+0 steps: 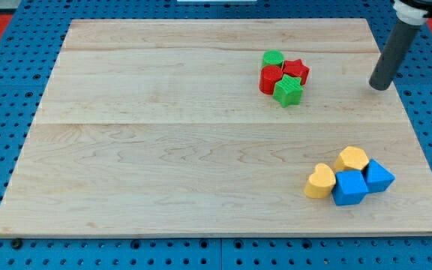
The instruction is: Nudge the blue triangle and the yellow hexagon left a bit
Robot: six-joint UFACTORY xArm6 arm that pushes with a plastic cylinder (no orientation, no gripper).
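Blue triangle (379,177) sits at the bench's (163,150) lower right, touching a blue cube (349,187) on its left; the yellow hexagon (352,159) lies just above them, and a yellow heart (321,181) touches the cube's left side. My tip (379,86) stands well above this cluster, apart from every block. No pincer shows, only the rod. Near the view's top, 2 green (274,58) (288,90) and 2 red blocks (271,79) (296,71) huddle together.

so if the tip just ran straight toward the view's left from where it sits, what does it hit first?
Likely the red star, rightmost of the red-green cluster, roughly level with my tip. Bare board lies between them. Depth is hard to judge; it could clip the green star instead.
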